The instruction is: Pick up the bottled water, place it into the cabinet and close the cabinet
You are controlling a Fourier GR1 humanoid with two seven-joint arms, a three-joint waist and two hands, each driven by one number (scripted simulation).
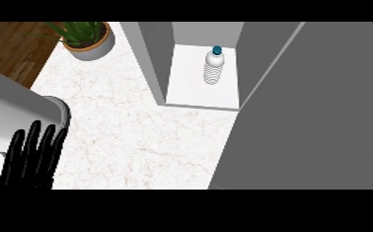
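At the far left, low in the view, the left hand (30,153) rests with its fingers straight and pointing up — released, with nothing in it. Behind it, in the upper left corner, a potted plant (85,37) stands on the marble counter (131,142), well apart from everything else.

Moving to the right, the cabinet (157,58) stands open. The bottled water (213,66) is already inside it, upright on the white floor of the cabinet, towards the back and a little right of the middle. So the picking and the placing look done, as far as I can judge.

The bottle is clear with ribbed sides and a dark blue-green cap, and it touches neither wall.

Further right, the large grey door (306,112) fills the side of the view, swung wide open. What is left, I think, is only to close this door. The right hand does not show anywhere — perhaps it is hidden behind the door, but I cannot tell.
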